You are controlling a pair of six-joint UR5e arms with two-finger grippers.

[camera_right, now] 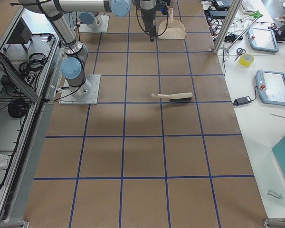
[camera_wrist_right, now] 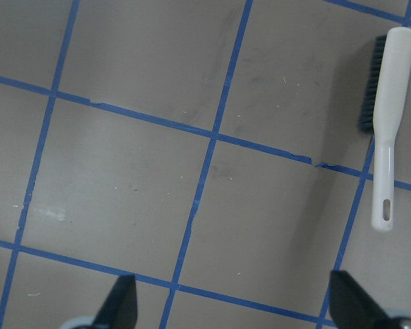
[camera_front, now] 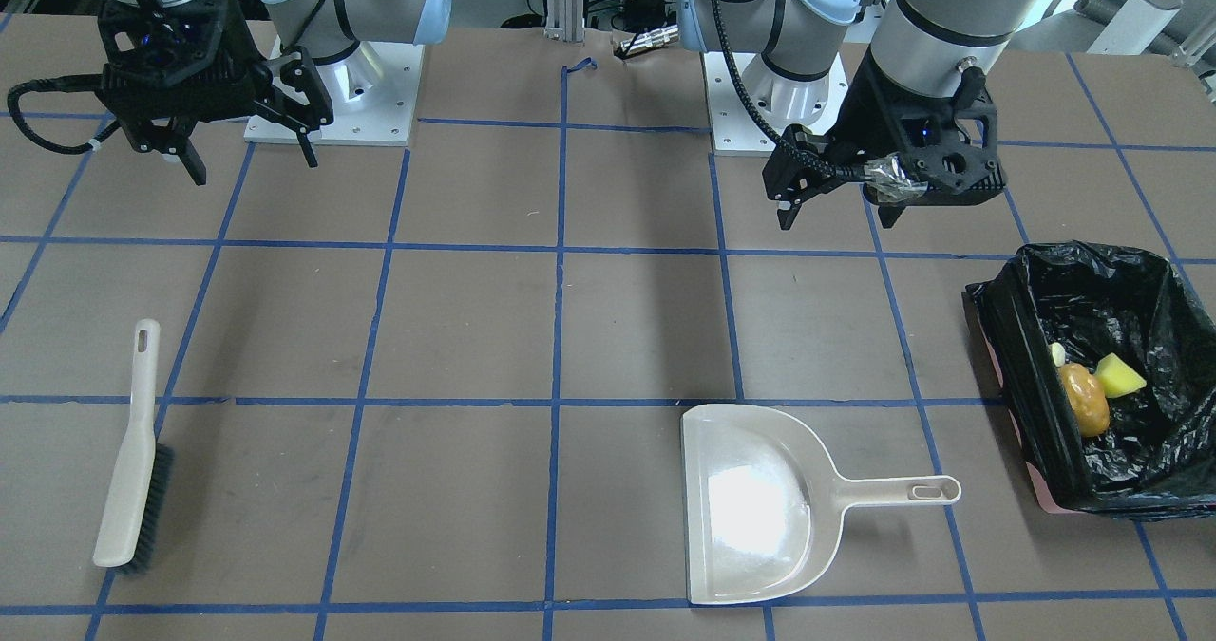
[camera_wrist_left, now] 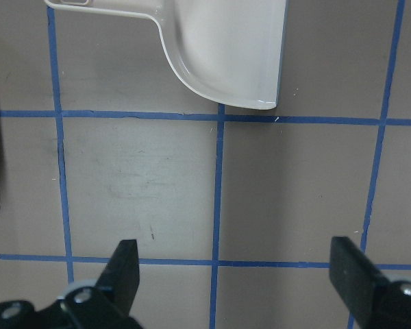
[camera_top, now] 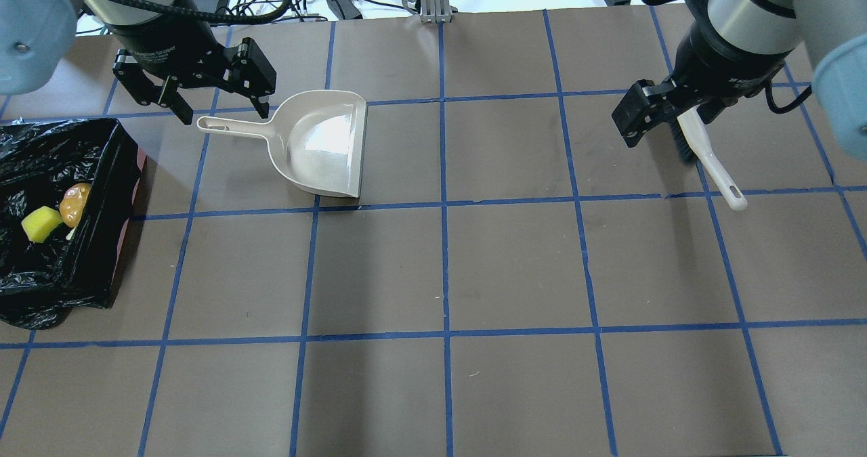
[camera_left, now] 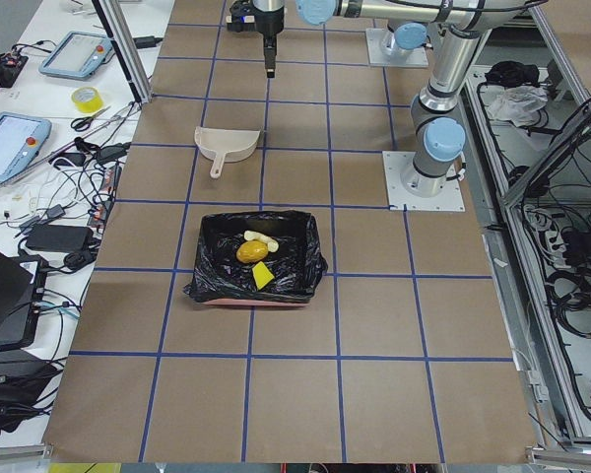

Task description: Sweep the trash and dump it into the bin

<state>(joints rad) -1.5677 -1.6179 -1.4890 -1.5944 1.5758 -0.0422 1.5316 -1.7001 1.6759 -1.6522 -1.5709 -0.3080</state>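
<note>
Overhead exterior, bin: rectangular black-bagged bin [camera_top: 108,193] holds glossy golden-brown lump [camera_top: 74,202], yellow-green sponge block [camera_top: 42,224].
Half-hidden: pale curved bread piece [camera_left: 260,239], beside lump.
Grippers: left gripper [camera_top: 224,110], right gripper [camera_front: 252,161] both spread.

Table [camera_front: 456,337] — dustpan [camera_front: 750,508], brush [camera_front: 128,461], bin [camera_front: 1002,342] on it.

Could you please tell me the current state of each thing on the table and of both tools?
Left tool: open, empty.
Right tool: open, empty.
Dustpan: empty, flat on the table.
Brush: lying on the table, unheld.
Bin: upright, holding three items.
Trash: inside it.
</note>
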